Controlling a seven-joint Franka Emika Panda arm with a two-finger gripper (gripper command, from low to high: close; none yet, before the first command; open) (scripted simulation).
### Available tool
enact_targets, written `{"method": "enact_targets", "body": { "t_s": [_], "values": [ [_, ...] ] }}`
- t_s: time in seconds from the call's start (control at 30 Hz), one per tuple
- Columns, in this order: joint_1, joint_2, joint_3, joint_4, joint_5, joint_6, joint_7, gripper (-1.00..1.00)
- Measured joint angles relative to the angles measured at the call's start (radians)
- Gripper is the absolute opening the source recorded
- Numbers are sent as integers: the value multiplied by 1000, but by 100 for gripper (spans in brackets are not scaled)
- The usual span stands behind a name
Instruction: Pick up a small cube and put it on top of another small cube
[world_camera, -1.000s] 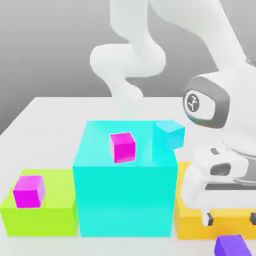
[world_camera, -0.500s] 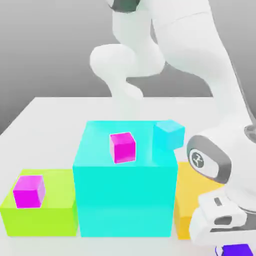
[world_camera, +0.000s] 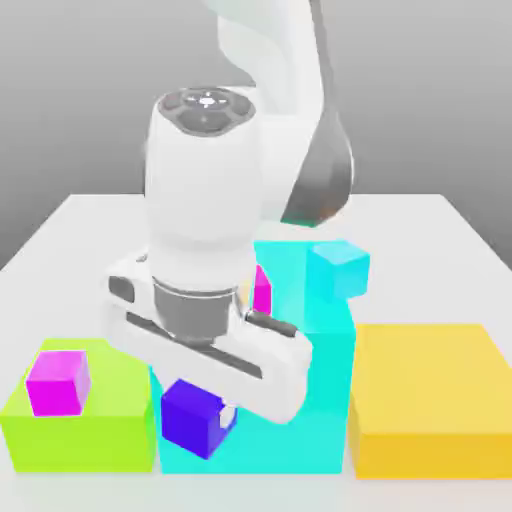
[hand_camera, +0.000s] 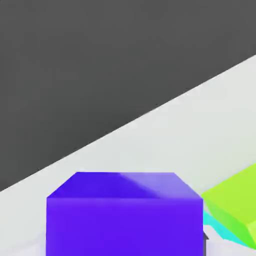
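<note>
Pickup is looking done: the white two-finger gripper (world_camera: 203, 415) is pinching the small plain violet-blue cube (world_camera: 194, 418), carrying it clear of the table in front of the big cyan block (world_camera: 325, 400), beside the big lime block (world_camera: 100, 425). Placing it onto another small cube is remaining; containers are absent here.
</note>
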Motion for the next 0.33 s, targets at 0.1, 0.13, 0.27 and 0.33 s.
{"method": "enact_targets", "body": {
  "t_s": [0.1,0.13,0.27,0.33],
  "values": [
    [-164,-121,-83,-48,76,-55,-31,-100],
    [-172,-121,-89,-62,91,-38,-37,-100],
    [-178,-61,-90,-99,106,62,-46,100],
    [-178,-61,-90,-99,106,62,-46,100]
  ]
}}
